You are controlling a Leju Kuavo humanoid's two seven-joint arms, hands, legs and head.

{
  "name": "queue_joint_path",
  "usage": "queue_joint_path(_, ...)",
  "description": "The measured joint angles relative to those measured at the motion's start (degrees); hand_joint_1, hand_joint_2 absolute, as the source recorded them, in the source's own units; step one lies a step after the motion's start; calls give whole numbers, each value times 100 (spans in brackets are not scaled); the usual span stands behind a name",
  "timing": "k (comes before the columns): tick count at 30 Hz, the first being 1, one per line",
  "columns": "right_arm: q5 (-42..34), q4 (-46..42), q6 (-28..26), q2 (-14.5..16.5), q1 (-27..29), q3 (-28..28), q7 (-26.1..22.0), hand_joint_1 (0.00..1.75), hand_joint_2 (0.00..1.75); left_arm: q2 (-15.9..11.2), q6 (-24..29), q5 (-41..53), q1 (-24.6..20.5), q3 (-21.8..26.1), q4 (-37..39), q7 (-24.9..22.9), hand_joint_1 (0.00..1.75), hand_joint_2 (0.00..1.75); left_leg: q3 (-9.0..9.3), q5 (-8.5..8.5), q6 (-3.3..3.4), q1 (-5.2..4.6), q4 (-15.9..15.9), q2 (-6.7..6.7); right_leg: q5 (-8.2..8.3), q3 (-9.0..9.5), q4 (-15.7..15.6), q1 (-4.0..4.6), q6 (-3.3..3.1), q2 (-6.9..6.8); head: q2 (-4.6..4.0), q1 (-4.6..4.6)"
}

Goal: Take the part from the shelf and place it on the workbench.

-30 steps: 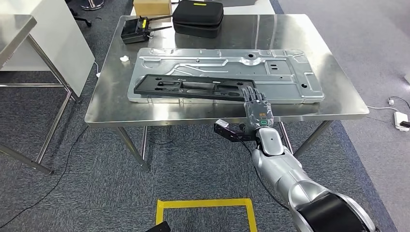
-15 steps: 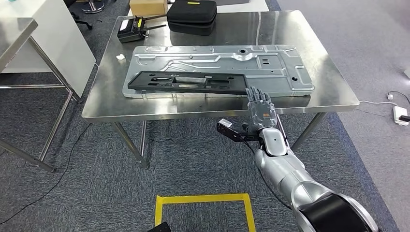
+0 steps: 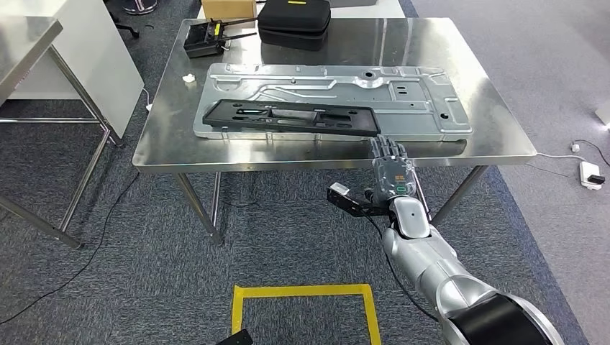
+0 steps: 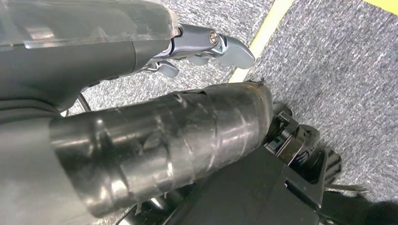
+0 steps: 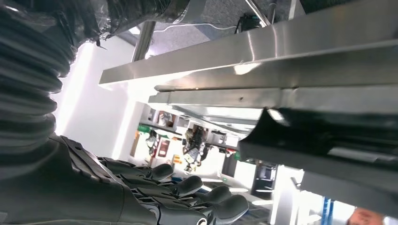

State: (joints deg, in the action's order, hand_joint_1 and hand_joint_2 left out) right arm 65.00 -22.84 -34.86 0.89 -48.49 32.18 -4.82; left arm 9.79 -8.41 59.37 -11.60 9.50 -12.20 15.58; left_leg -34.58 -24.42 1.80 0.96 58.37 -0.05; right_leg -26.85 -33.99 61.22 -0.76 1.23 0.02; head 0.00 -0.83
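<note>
The long black part (image 3: 288,117) lies flat on a large silver sheet-metal panel (image 3: 410,93) on the steel workbench (image 3: 503,140). My right hand (image 3: 392,164) hovers at the bench's front edge, fingers stretched forward and holding nothing, fingertips just short of the part's right end. In the right wrist view the same hand (image 5: 178,197) has straight fingers, with the black part (image 5: 328,136) and the bench edge (image 5: 281,47) beside it. My left hand (image 4: 206,44) hangs over the carpet with nothing in it.
A black case (image 3: 293,21), a black radio unit (image 3: 205,39) and a cardboard box (image 3: 226,7) sit at the bench's far edge. A white cabinet (image 3: 79,57) and another steel table (image 3: 21,43) stand left. Yellow tape (image 3: 306,295) marks the floor.
The whole picture shifted, so the camera moved. My right hand has come off the part's right end and drawn back to the bench edge. The part stays on the panel.
</note>
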Motion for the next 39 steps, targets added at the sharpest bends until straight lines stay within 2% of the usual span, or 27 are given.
queue_joint_path(1,-12,-7,-19,-10,5,-10,-9,0,175,0,2,-1,-2,1,0,0,0,0,-16,13,-32,-6,6,0,41,85,-190,17,-22,2,0,-1)
queue_joint_path(3,-49,-13,-56,-27,34,-35,-42,0,175,1,9,-5,-1,3,0,0,0,0,-40,51,-106,-12,-8,0,54,84,-274,48,-61,4,0,-2)
queue_joint_path(5,-116,-28,-111,-50,80,-68,-89,0,175,-1,28,-22,3,10,0,0,0,0,-69,17,-171,-7,10,-3,119,80,-338,18,-133,-7,0,-1)
queue_joint_path(7,-203,-61,-223,-69,149,-105,-152,0,175,-6,59,-46,8,27,0,0,0,0,-221,-274,-215,-4,374,-5,198,64,-410,-9,-217,-23,0,-5)
queue_joint_path(9,-274,-88,-341,-78,281,-148,-209,0,175,-14,85,-74,19,46,0,1,0,0,-497,-696,-241,0,1108,-5,238,12,-412,12,-253,-30,0,-8)
queue_joint_path(10,-301,-96,-376,-84,369,-172,-232,0,175,-19,93,-87,29,56,0,2,0,0,-605,-825,-251,1,1420,-5,251,-13,-404,20,-255,-31,0,-7)
queue_joint_path(11,-325,-103,-398,-93,466,-195,-250,0,175,-26,99,-97,43,68,0,2,0,0,-628,-852,-256,1,1558,-5,262,-38,-392,25,-250,-32,0,-7)
queue_joint_path(12,-346,-113,-414,-102,556,-218,-264,0,175,-32,106,-103,57,79,0,1,0,0,-546,-780,-255,1,1481,-4,270,-62,-374,27,-244,-33,0,-7)
queue_joint_path(14,-379,-152,-440,-121,698,-273,-282,0,175,-47,121,-110,70,105,0,1,0,0,-129,-480,-234,3,786,-3,275,-113,-312,26,-228,-30,0,-8)
queue_joint_path(16,-390,-203,-467,-143,783,-344,-284,0,175,-60,137,-116,66,127,0,2,0,0,191,-321,-192,-12,182,-7,278,-183,-231,44,-180,-23,0,-6)
queue_joint_path(17,-391,-226,-476,-154,819,-384,-286,0,175,-64,142,-117,68,135,0,2,0,0,235,-313,-165,-23,73,-10,288,-212,-208,53,-145,-20,0,-5)
queue_joint_path(20,-396,-269,-480,-191,927,-506,-307,0,175,-69,148,-122,90,142,0,3,0,0,211,-246,-57,-35,41,-11,303,-251,-190,41,-43,-12,0,-2)
queue_joint_path(21,-399,-278,-479,-206,958,-550,-318,0,175,-70,153,-127,92,144,0,4,0,0,200,-211,-12,-29,21,-5,218,-284,-107,29,-10,-10,0,-1)
queue_joint_path(22,-399,-283,-479,-219,987,-593,-332,0,175,-70,157,-132,90,147,0,5,0,0,181,-176,30,-19,2,2,60,-364,88,17,22,-7,0,1)
queue_joint_path(24,-395,-288,-479,-230,1063,-679,-361,0,175,-72,166,-145,92,154,0,9,0,0,118,-128,69,-20,-3,10,-375,-632,772,-1,80,-6,0,2)
queue_joint_path(25,-391,-291,-479,-233,1122,-723,-375,0,175,-73,167,-150,99,160,0,10,0,0,84,-107,73,-23,-1,10,-539,-761,1123,-6,98,-7,0,1)
queue_joint_path(26,-389,-294,-479,-237,1192,-770,-389,0,175,-74,170,-158,110,166,0,11,0,0,55,-88,71,-24,2,6,-604,-813,1321,-8,106,-7,0,1)
queue_joint_path(27,-389,-298,-479,-241,1262,-817,-402,0,175,-75,174,-167,121,173,0,11,0,0,31,-72,67,-25,6,1,-564,-757,1308,-7,102,-7,0,1)
queue_joint_path(28,-389,-308,-479,-243,1321,-862,-421,0,175,-77,178,-174,129,179,0,11,0,0,15,-59,59,-27,10,-4,-430,-583,1062,-5,86,-6,0,1)
queue_joint_path(30,-379,-339,-479,-243,1397,-948,-461,0,175,-76,189,-188,132,184,0,14,0,0,-2,-39,32,-37,16,-6,-141,-89,246,14,26,-5,0,1)
queue_joint_path(31,-364,-359,-479,-242,1428,-989,-484,0,175,-76,196,-197,129,186,0,16,0,0,-10,-26,9,-43,17,-4,-61,84,-69,33,-6,-4,0,1)
queue_joint_path(32,-346,-373,-479,-241,1467,-1026,-500,0,175,-76,206,-207,127,190,0,17,0,0,-17,-13,-17,-47,18,-1,-38,169,-240,53,-30,-4,0,-1)
queue_joint_path(34,-316,-391,-480,-238,1575,-1083,-528,0,175,-77,224,-221,130,204,0,19,0,0,-26,20,-80,-48,5,-1,-23,172,-299,77,-68,-6,0,0)
queue_joint_path(36,-289,-405,-481,-226,1694,-1136,-558,0,175,-80,242,-229,137,226,0,20,0,0,-63,-40,-144,-43,58,-4,43,172,-363,49,-137,-27,0,0)
queue_joint_path(37,-270,-410,-481,-214,1750,-1169,-574,0,175,-83,252,-233,141,240,0,20,0,0,-127,-172,-174,-40,206,-6,83,163,-400,31,-182,-38,0,-3)
queue_joint_path(39,-222,-412,-481,-183,1866,-1241,-602,0,175,-88,271,-243,148,270,0,20,0,0,-358,-594,-217,-29,811,-6,136,117,-422,26,-237,-49,0,-6)
